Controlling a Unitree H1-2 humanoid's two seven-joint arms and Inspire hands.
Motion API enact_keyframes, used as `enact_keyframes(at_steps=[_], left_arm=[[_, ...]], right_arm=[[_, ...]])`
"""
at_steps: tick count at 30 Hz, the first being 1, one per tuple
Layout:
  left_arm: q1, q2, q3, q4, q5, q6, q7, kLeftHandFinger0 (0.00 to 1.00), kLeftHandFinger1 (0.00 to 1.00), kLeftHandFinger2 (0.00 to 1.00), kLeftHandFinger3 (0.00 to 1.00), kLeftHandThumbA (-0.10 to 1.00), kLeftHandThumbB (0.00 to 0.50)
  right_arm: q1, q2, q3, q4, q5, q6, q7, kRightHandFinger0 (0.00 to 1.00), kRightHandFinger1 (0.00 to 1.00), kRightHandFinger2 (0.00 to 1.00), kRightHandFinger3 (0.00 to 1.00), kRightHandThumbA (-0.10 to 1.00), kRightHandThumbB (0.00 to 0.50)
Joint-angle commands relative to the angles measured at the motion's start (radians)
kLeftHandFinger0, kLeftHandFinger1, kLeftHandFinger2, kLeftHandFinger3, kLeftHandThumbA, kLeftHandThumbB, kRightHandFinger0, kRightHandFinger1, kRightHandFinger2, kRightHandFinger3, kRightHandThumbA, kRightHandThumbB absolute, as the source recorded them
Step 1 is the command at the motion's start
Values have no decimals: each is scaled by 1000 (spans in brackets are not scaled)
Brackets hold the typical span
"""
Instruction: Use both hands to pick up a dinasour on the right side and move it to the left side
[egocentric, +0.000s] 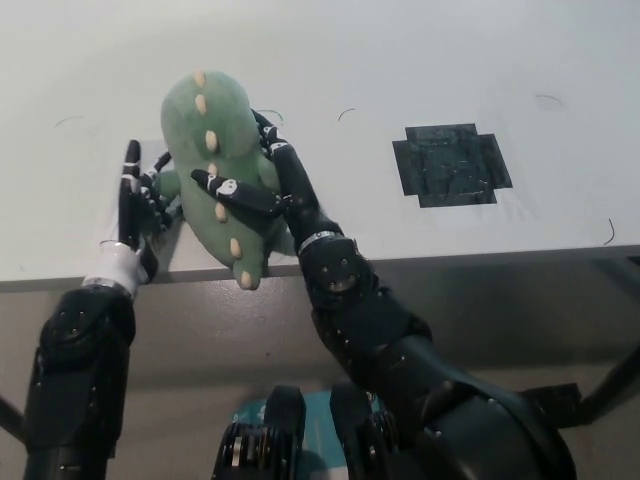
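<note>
The green plush dinosaur (212, 150) with cream spikes lies on the left part of the white table (400, 60), its tail hanging over the front edge. My black right hand (268, 190) is against its right flank, with fingers along the side and the thumb laid across its back. My left hand (135, 200) is just left of the toy with its fingers spread. Its fingertips are near the toy's small limb, and a gap shows between palm and plush.
A black square mark (450, 163) sits on the table to the right. A grey patch (128, 165) lies under the dinosaur's left side. The table's front edge (480, 258) runs across the middle, with grey floor below it.
</note>
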Motion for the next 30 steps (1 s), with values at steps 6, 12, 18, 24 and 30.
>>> enact_keyframes(at_steps=[6, 12, 18, 24, 30], left_arm=[[22, 88, 33, -74, -40, -60, -65, 1000, 1000, 1000, 1000, 1000, 377], [38, 110, 45, -82, -51, -86, -81, 1000, 1000, 1000, 1000, 1000, 361], [59, 136, 41, -103, -51, -105, -109, 1000, 1000, 1000, 1000, 1000, 368], [83, 167, 42, -138, -53, -128, -134, 1000, 1000, 1000, 1000, 1000, 428], [132, 167, 68, -213, -61, -121, -110, 1000, 1000, 1000, 1000, 1000, 401]], right_arm=[[-14, -57, 3, -121, -20, 5, 58, 1000, 1000, 1000, 1000, 1000, 266], [4, -73, 8, -163, -28, 30, 64, 1000, 1000, 1000, 1000, 1000, 284], [26, -87, 19, -192, -41, 15, 59, 1000, 1000, 1000, 1000, 1000, 270], [41, -110, -6, -197, -11, -34, 84, 1000, 1000, 1000, 1000, 1000, 254], [137, -166, -7, -382, -14, -23, 116, 1000, 1000, 1000, 1000, 1000, 254]])
